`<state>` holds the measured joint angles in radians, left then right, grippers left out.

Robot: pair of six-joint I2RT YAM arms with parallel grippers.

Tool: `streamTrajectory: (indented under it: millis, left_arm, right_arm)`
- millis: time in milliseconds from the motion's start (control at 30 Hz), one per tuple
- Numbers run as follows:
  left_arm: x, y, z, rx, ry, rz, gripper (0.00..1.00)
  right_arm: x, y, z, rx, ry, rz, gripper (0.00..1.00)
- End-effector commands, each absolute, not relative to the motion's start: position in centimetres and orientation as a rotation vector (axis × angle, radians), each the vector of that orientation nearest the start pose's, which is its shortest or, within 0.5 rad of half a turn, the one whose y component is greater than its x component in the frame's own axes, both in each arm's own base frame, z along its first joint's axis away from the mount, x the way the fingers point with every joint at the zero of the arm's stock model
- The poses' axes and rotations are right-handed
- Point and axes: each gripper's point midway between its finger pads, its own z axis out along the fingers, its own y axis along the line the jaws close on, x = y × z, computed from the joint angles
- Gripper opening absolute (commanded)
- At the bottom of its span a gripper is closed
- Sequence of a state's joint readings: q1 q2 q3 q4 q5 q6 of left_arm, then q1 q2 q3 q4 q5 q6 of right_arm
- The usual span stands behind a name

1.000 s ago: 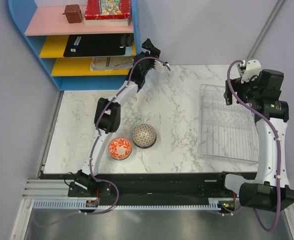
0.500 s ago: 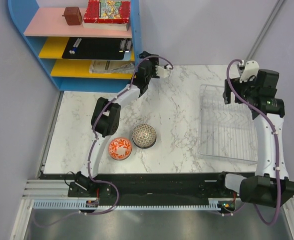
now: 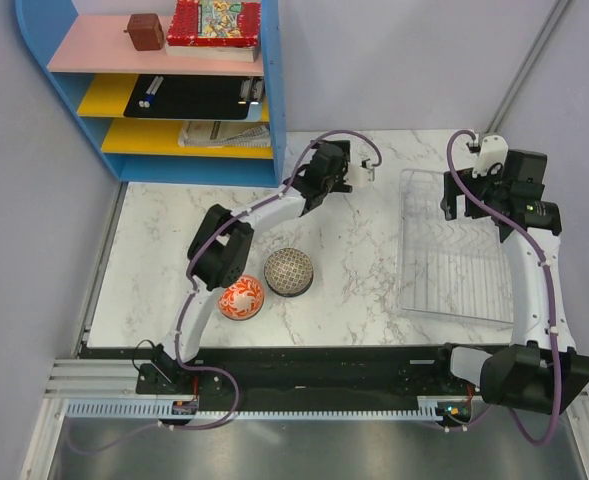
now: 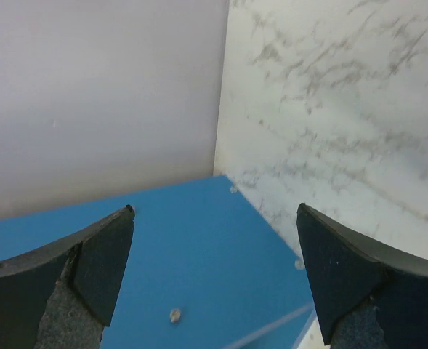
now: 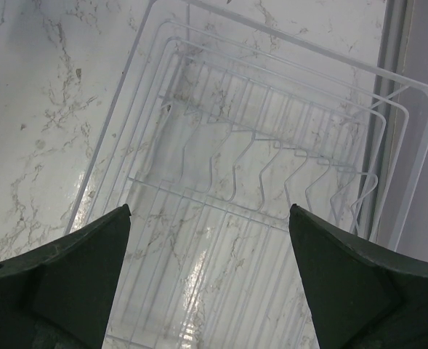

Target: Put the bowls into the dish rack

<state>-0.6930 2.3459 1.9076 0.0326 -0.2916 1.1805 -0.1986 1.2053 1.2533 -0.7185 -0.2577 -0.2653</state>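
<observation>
Top external view showed the left arm rising from its base at the near edge to a bent elbow. Its forearm stretched toward the far middle of the white marble table [image 3: 354, 260]. The left gripper [image 3: 362, 169] sat near the lower right corner of the blue shelf unit [image 3: 194, 166], pointing toward it. Left wrist view showed its jaws spread wide with nothing between them, over a blue panel of that shelf and a strip of marble.

The right arm stood along the right side of the clear plastic rectangular dish rack [image 3: 414, 240], then bent left at the top. That put the right gripper [image 3: 458, 198] above the rack's far end. Right wrist view showed its fingers [image 5: 68, 276] parted wide around nothing, with the rack's ridged slots below holding no bowls.

Two bowls sat on the marble near the front, well apart from the rack and from both grippers. The orange-red bowl with white floral pattern [image 3: 240, 298] lay partly under the left elbow. The grey-brown speckled mesh bowl [image 3: 289, 271] sat just beside it on its right.
</observation>
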Motion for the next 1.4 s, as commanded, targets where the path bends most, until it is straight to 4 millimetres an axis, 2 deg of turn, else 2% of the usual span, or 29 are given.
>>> streamTrajectory:
  millis: [0, 33, 67, 100, 167, 233, 267, 333, 467, 700, 767, 800, 900, 1000, 1067, 1100, 1200, 1267, 1300, 1333, 1367]
  left_arm:
    - [55.4, -28.1, 26.1, 1.214, 1.421, 0.627, 1.00]
    - [55.1, -26.9, 26.4, 1.202, 1.453, 0.591, 1.00]
    - [54.4, -26.1, 25.7, 1.217, 1.476, 0.560, 1.00]
    - [53.5, -25.1, 28.1, 1.187, 1.461, 0.527, 1.00]
    - [52.5, -23.6, 27.1, 1.221, 1.512, 0.390, 1.00]
    - [51.6, -22.3, 27.6, 1.228, 1.532, 0.249, 1.00]
    - [51.1, -21.8, 26.9, 1.243, 1.555, 0.208, 1.00]
    - [50.8, -21.0, 26.7, 1.249, 1.554, 0.163, 1.00]
    - [51.3, -20.4, 24.8, 1.270, 1.581, 0.160, 1.00]
    - [52.0, -21.5, 24.1, 1.296, 1.551, 0.102, 1.00]
    - [52.4, -21.9, 24.4, 1.297, 1.540, 0.098, 1.00]
    - [52.2, -22.0, 23.7, 1.317, 1.556, 0.078, 1.00]
    - [51.2, -22.3, 24.4, 1.341, 1.544, 0.032, 1.00]
    - [50.5, -22.2, 23.6, 1.378, 1.555, 0.007, 1.00]
    - [50.8, -22.0, 23.4, 1.380, 1.564, 0.013, 1.00]
    - [51.2, -22.0, 22.4, 1.378, 1.587, 0.007, 1.00]
    - [52.7, -22.0, 22.3, 1.342, 1.614, 0.020, 1.00]
    - [54.3, -22.2, 22.0, 1.317, 1.625, 0.026, 1.00]
    - [55.2, -22.2, 23.3, 1.287, 1.607, 0.034, 1.00]
    - [56.1, -22.2, 21.9, 1.283, 1.632, 0.031, 1.00]
    - [56.8, -22.2, 22.2, 1.268, 1.632, 0.038, 1.00]
  right_arm:
    - [33.0, -2.9, 25.6, -0.255, 2.158, 0.028, 0.98]
    - [32.9, -2.9, 25.5, -0.257, 2.157, 0.031, 0.98]
    - [32.9, -2.7, 25.6, -0.261, 2.153, 0.043, 0.98]
    - [32.9, -2.6, 25.7, -0.265, 2.149, 0.048, 0.98]
    - [33.0, -2.3, 26.0, -0.268, 2.137, 0.062, 0.98]
    - [33.1, -2.2, 26.3, -0.267, 2.126, 0.066, 0.98]
    - [33.1, -2.2, 26.4, -0.264, 2.125, 0.069, 0.98]
    - [33.3, -2.1, 26.6, -0.261, 2.122, 0.081, 0.98]
    - [33.3, -1.9, 26.9, -0.253, 2.115, 0.091, 0.97]
    - [33.0, -2.0, 27.5, -0.242, 2.099, 0.082, 0.98]
    - [32.9, -2.0, 27.7, -0.239, 2.097, 0.078, 0.98]
    - [32.8, -2.0, 27.6, -0.241, 2.100, 0.080, 0.98]
    - [32.6, -2.1, 27.2, -0.244, 2.113, 0.074, 0.98]
    - [32.5, -2.2, 26.9, -0.246, 2.119, 0.064, 0.98]
    - [32.6, -2.2, 27.0, -0.245, 2.116, 0.065, 0.98]
    - [32.6, -2.1, 27.2, -0.244, 2.112, 0.069, 0.98]
    - [32.7, -1.9, 27.6, -0.237, 2.103, 0.085, 0.98]
    - [32.7, -1.8, 27.8, -0.235, 2.098, 0.091, 0.98]
    - [32.7, -1.8, 27.9, -0.233, 2.098, 0.092, 0.97]
    - [32.6, -1.8, 27.9, -0.233, 2.097, 0.090, 0.97]
    - [32.6, -1.9, 28.0, -0.231, 2.096, 0.086, 0.98]
